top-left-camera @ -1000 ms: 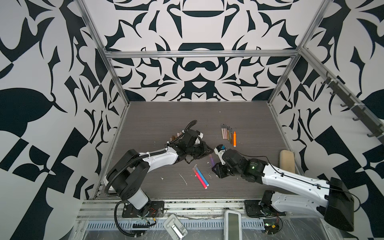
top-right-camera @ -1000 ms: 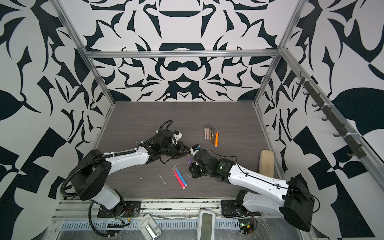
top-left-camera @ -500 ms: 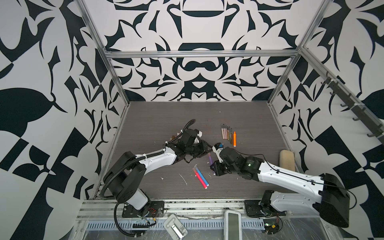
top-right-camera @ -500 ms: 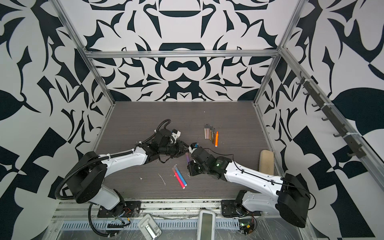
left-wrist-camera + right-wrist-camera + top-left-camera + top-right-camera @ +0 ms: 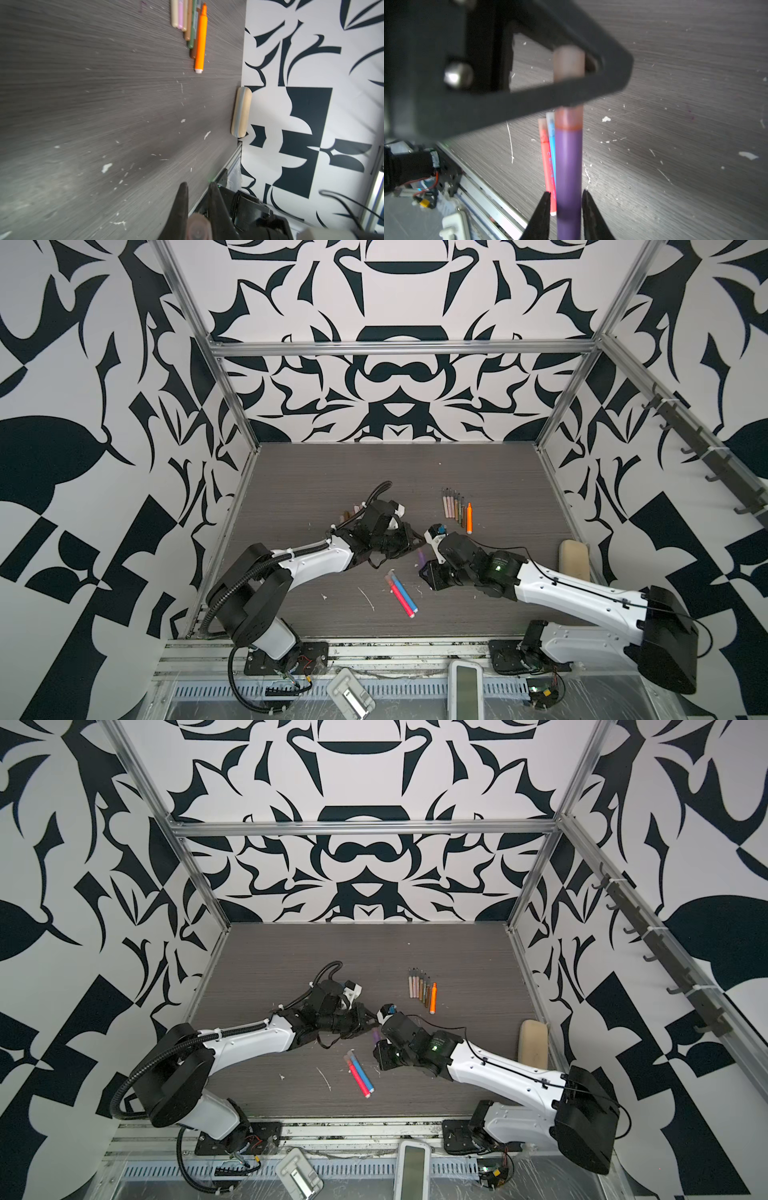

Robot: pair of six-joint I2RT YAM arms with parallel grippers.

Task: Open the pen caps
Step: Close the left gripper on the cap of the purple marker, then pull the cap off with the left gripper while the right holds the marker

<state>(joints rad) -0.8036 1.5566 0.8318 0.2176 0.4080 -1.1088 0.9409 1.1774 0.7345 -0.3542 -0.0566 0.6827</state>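
We are pinching the translucent peach cap (image 5: 198, 226) in the left claw (image 5: 197, 186). Its fingers are closing narrowly on either side of the cap at the bottom middle of the left wrist view. In the right wrist view that cap is sitting on the end of the purple pen (image 5: 568, 166), which is running up the middle of the frame. One dark finger of the left claw is crossing in front of it.

The right claw (image 5: 566, 193) is flanking the barrel at the bottom middle. Its jaws are standing slightly apart, and a sliver of gap is showing on one side.

In both top views the two claws are meeting near the centre of the table (image 5: 332, 472). We are seeing a pink pen (image 5: 400, 596) and a blue pen (image 5: 405, 591) lying side by side just below centre. A row of uncapped pens (image 5: 455, 508), ending in the orange pen (image 5: 469, 517), is lying to the upper right of centre. Some loose caps (image 5: 348, 515) are peeking out behind the left arm, too small for us to count.
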